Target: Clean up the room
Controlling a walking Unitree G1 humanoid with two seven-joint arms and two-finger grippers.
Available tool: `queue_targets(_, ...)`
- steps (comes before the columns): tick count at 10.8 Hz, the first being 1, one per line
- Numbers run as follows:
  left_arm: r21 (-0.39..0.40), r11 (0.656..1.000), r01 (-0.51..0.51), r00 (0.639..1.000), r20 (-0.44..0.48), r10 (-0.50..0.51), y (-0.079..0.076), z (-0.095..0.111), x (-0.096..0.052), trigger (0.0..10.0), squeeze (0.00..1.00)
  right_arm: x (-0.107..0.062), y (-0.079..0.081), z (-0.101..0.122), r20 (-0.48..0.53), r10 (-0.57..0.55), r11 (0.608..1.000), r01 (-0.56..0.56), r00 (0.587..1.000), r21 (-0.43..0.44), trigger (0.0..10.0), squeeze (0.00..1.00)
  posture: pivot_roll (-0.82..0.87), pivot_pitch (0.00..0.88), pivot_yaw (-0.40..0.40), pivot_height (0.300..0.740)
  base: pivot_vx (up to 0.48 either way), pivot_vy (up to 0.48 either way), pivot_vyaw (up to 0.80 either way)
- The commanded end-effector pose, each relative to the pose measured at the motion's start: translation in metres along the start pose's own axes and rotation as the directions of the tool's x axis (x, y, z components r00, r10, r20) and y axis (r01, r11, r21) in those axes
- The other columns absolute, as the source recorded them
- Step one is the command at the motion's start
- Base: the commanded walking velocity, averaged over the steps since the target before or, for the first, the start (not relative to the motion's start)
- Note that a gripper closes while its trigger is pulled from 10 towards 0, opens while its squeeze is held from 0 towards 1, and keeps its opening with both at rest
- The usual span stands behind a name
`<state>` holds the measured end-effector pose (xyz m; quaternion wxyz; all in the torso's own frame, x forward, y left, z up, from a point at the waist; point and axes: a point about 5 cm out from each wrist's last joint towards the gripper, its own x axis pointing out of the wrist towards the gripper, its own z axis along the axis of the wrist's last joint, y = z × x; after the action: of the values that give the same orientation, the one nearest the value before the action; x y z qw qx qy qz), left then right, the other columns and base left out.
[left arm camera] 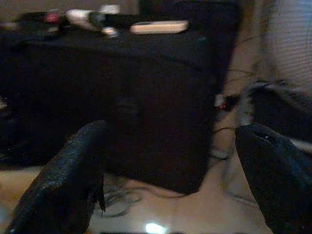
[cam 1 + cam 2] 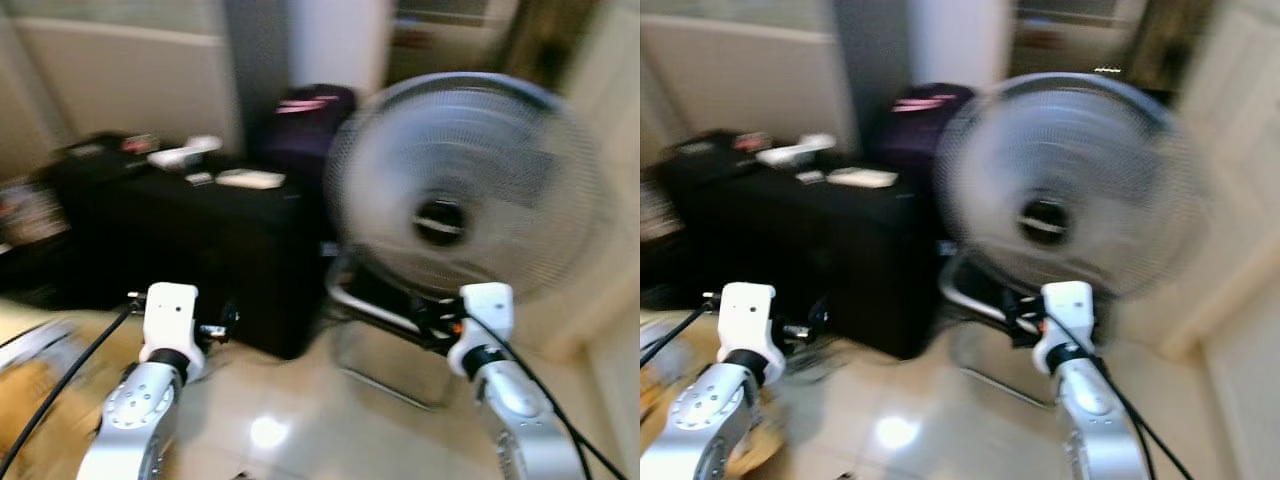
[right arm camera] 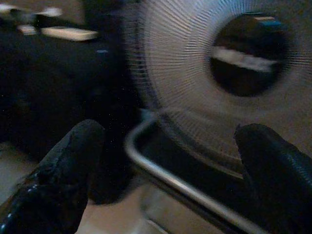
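The fan (image 2: 470,185) has a pale grey grille of fine radial wires, with a black hub in the middle, and its frame (image 3: 180,187) is silver metal. The cabinet (image 2: 200,250) is black, with small white things on top (too blurred to name). The bag (image 2: 305,120) behind is dark purple with pink stripes. The floor (image 2: 300,420) is glossy cream tile.

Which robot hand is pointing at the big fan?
The right gripper: the fan sits between its open fingers. The left gripper faces the black cabinet.
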<state>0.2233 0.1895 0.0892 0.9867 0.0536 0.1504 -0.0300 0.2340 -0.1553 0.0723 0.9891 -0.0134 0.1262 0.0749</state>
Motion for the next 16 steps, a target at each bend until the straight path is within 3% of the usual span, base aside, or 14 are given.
queue_targets(1, 0.037, 0.999, -0.013, 1.000, 0.014, 0.013, 0.003, 0.005, -0.001, 10.0, 0.00, -0.004, 0.003, -0.004, -0.002, 0.008, 1.000, -0.008, 1.000, 0.001, 10.0, 1.00, -0.05, 0.000, 0.038, 0.740, 0.000, 0.000, 0.80)
queue_targets(4, 0.058, 0.998, -0.024, 0.998, 0.058, 0.021, 0.005, 0.014, 0.002, 10.0, 0.00, -0.003, 0.008, -0.007, -0.011, 0.007, 1.000, -0.007, 1.000, -0.005, 10.0, 1.00, -0.06, 0.000, 0.044, 0.740, 0.000, 0.000, 0.80)
queue_targets(6, -0.005, 0.998, -0.063, 0.997, 0.046, 0.064, 0.009, 0.020, 0.005, 10.0, 0.00, 0.003, 0.008, 0.002, 0.016, -0.038, 0.998, 0.037, 0.999, 0.041, 10.0, 1.00, -0.05, 0.000, 0.027, 0.740, 0.000, 0.000, 0.80)
queue_targets(8, -0.063, 0.998, -0.010, 0.996, 0.089, 0.016, -0.002, 0.027, -0.002, 10.0, 0.00, -0.001, 0.000, 0.002, 0.001, -0.040, 0.998, 0.040, 0.999, 0.043, 10.0, 1.00, -0.03, 0.000, -0.007, 0.740, 0.000, 0.000, 0.80)
queue_targets(9, -0.021, 1.000, 0.001, 0.996, 0.087, 0.001, -0.005, 0.033, -0.002, 10.0, 0.00, -0.003, -0.008, 0.005, 0.003, -0.042, 0.997, 0.042, 0.999, 0.057, 10.0, 1.00, -0.03, 0.000, -0.020, 0.740, 0.000, 0.000, 0.80)
queue_targets(10, 0.028, 0.999, -0.024, 0.995, 0.102, 0.021, 0.001, 0.032, 0.000, 10.0, 0.00, -0.001, -0.011, 0.000, -0.029, -0.111, 0.984, 0.114, 0.993, 0.140, 10.0, 1.00, -0.04, 0.000, -0.013, 0.740, 0.000, 0.000, 0.80)
queue_targets(12, 0.108, 0.992, -0.061, 0.995, 0.087, 0.051, 0.004, 0.034, 0.002, 10.0, 0.00, 0.000, -0.009, 0.003, -0.021, -0.058, 0.983, 0.061, 0.998, 0.176, 10.0, 1.00, -0.02, 0.000, -0.006, 0.740, 0.000, 0.000, 0.80)
queue_targets(14, 0.101, 0.993, -0.056, 0.994, 0.103, 0.045, 0.008, 0.038, 0.002, 10.0, 0.00, -0.002, -0.020, -0.002, -0.043, -0.084, 0.979, 0.090, 0.996, 0.185, 10.0, 1.00, -0.01, 0.000, -0.005, 0.740, 0.000, 0.000, 0.80)
queue_targets(16, 0.123, 0.992, -0.040, 0.996, 0.081, 0.030, 0.007, 0.032, 0.003, 10.0, 0.00, 0.003, -0.020, 0.000, -0.033, -0.099, 0.976, 0.104, 0.994, 0.193, 10.0, 1.00, -0.04, 0.000, 0.017, 0.740, 0.000, 0.000, 0.80)
